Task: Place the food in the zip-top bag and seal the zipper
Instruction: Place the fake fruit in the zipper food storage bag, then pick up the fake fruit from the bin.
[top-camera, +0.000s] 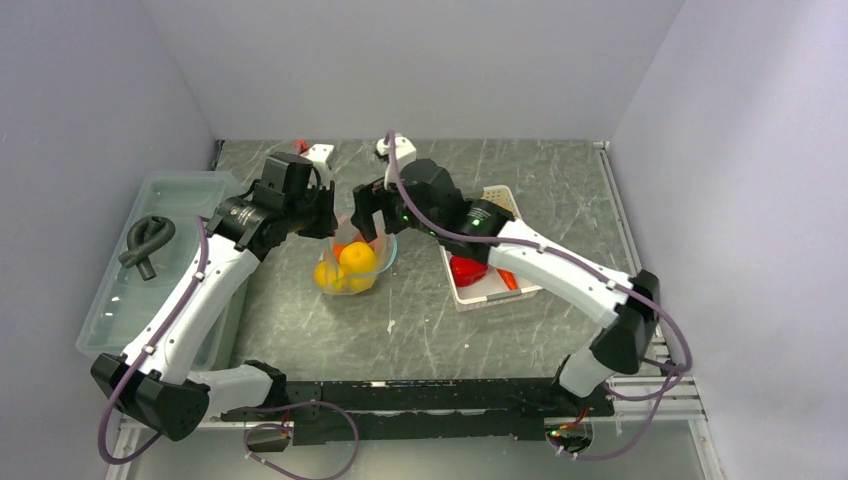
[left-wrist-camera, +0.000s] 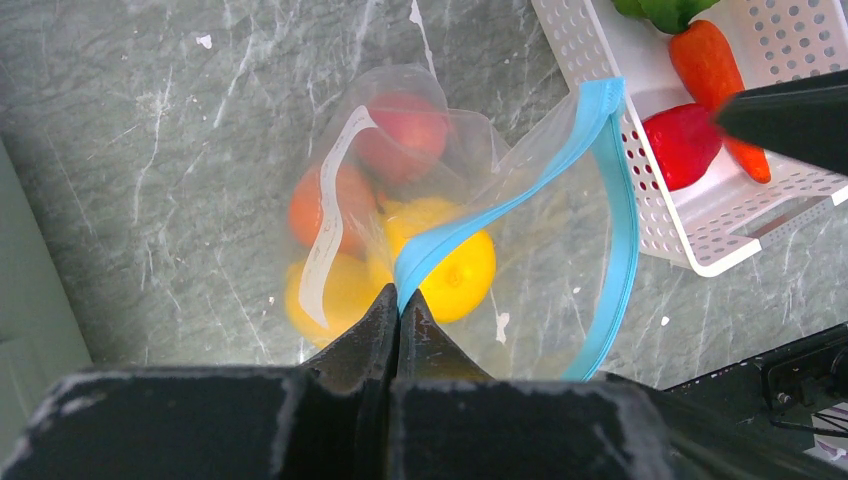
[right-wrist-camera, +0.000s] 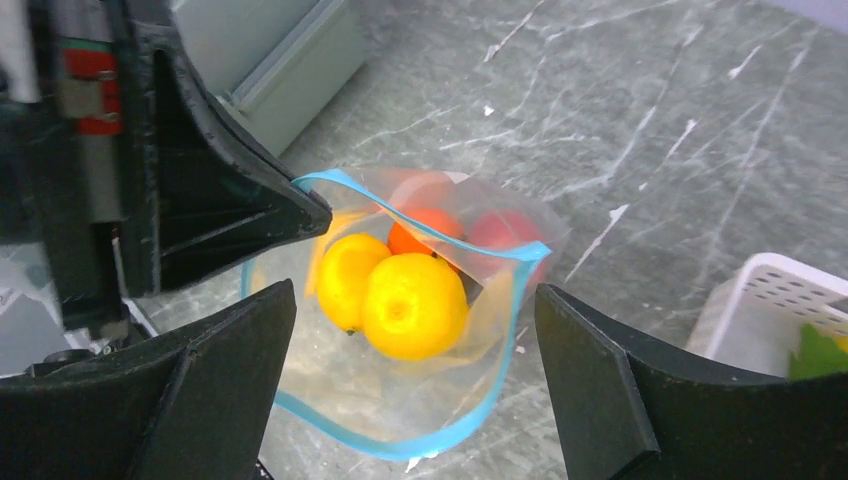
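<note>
At far left a large translucent lidded plastic bin (top-camera: 150, 270) sits out of play on the grey marbled tabletop (top-camera: 500, 340). Beside it the left gripper (left-wrist-camera: 398, 305) is clamped fully closed on the thin teal-blue zipper strip (left-wrist-camera: 600, 190) at one side of the clear, floppy zip-top bag (left-wrist-camera: 545, 260), lifting that edge so the mouth hangs agape rather than collapsing flat. The bag rests on the table at centre, between the two arms, and holds yellow round toy fruits (right-wrist-camera: 413, 305), an orange fruit (right-wrist-camera: 425, 235) and a reddish fruit (right-wrist-camera: 505, 230). Directly above the mouth hovers the right gripper (top-camera: 368, 215), jaws spread wide and holding nothing (a drop position, by the look of it). To the right, just beside the bag, the white perforated rectangular basket (left-wrist-camera: 600, 70) holds a red toy pepper (left-wrist-camera: 680, 145), an orange carrot (left-wrist-camera: 715, 65) and a green leafy piece (left-wrist-camera: 665, 10), none yet bagged; the zipper is unsealed.
</note>
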